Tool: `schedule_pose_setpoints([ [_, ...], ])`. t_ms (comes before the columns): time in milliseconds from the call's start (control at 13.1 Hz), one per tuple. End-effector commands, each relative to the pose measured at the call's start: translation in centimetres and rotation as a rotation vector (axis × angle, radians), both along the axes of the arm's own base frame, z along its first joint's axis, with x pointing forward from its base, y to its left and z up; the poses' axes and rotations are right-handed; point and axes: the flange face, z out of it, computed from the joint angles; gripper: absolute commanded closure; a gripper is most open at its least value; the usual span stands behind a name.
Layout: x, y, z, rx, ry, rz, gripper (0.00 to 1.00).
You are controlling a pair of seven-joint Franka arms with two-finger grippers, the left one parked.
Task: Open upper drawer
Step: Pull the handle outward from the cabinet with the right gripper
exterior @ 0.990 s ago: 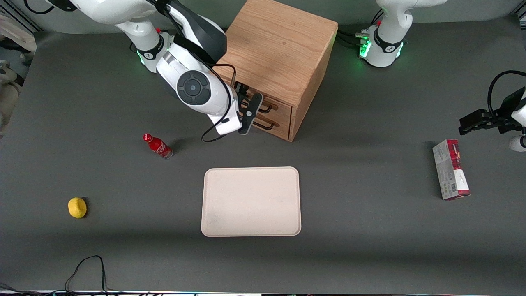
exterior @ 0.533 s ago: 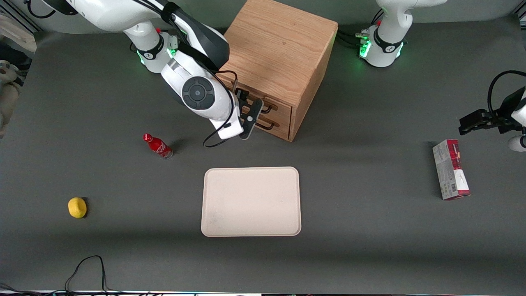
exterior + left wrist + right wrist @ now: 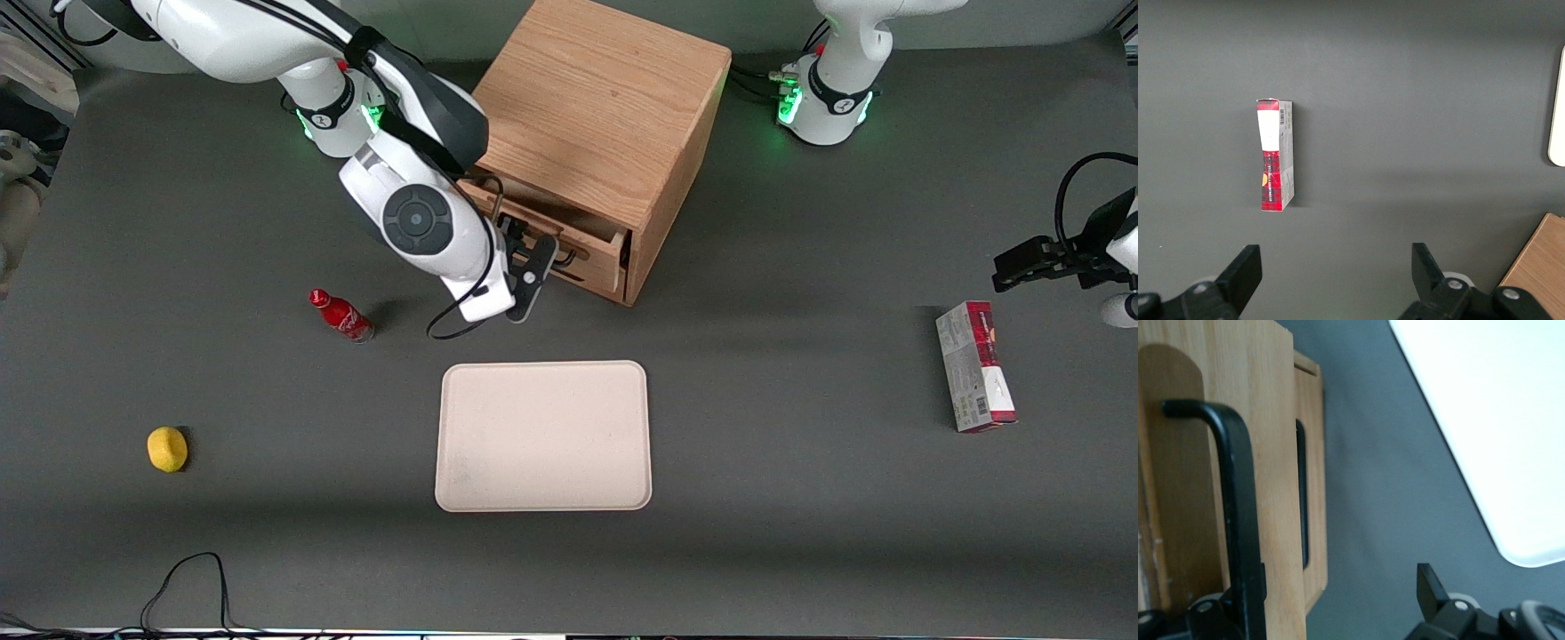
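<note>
Fingers (image 3: 540, 255) hooked on upper drawer (image 3: 569, 244) handle — drawer partly out, front facing tray (image 3: 543, 436).

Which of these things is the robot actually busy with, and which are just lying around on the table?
In the job:
- upper drawer, pulled partly out of the wooden cabinet
- its dark bar handle
- end effector, at that handle

Just lying about:
- cream tray
- red bottle
- yellow lemon-like thing
- red and grey carton

Overhead front view; two close wrist views
</note>
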Motion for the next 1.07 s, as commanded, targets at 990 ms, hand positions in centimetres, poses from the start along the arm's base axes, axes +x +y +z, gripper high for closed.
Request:
schedule_pose_setpoints([
  [990,11.3,-9.6,2.9,0.047,-0.13,-0.09,0.0],
])
